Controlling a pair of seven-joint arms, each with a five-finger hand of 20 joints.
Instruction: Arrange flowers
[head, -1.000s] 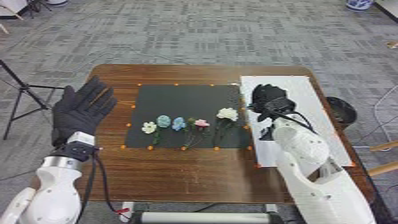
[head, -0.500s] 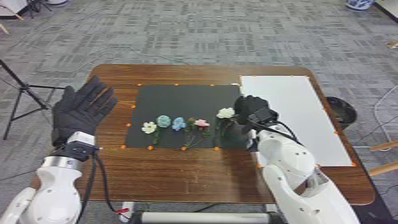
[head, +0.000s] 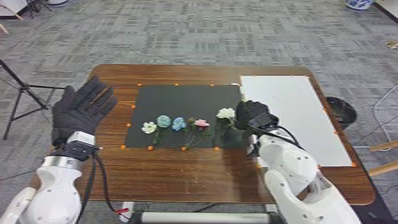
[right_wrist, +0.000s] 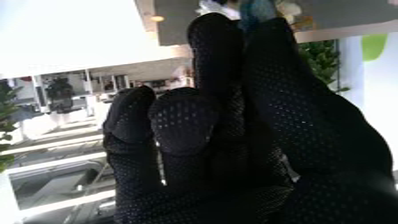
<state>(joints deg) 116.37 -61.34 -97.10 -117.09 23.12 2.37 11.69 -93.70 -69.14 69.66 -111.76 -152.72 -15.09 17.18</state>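
Note:
On the black mat lie several flowers in a row: a white one at the left, a pale teal one, a blue one, a pink one and a larger white one at the right. My right hand is just right of that larger white bloom, over the mat's right edge. In the right wrist view the right hand has its fingers loosely bent, thumb near one fingertip; a blue flower shows beyond the tips. My left hand stands open left of the mat.
A white board lies along the table's right side, beside the mat. The brown table has orange markers on it. A black bin stands off the right edge, and a tripod is at the left.
My right hand has moved left from above the white board to beside the larger white flower, with a small further shift in the last half second. The left hand has not moved.

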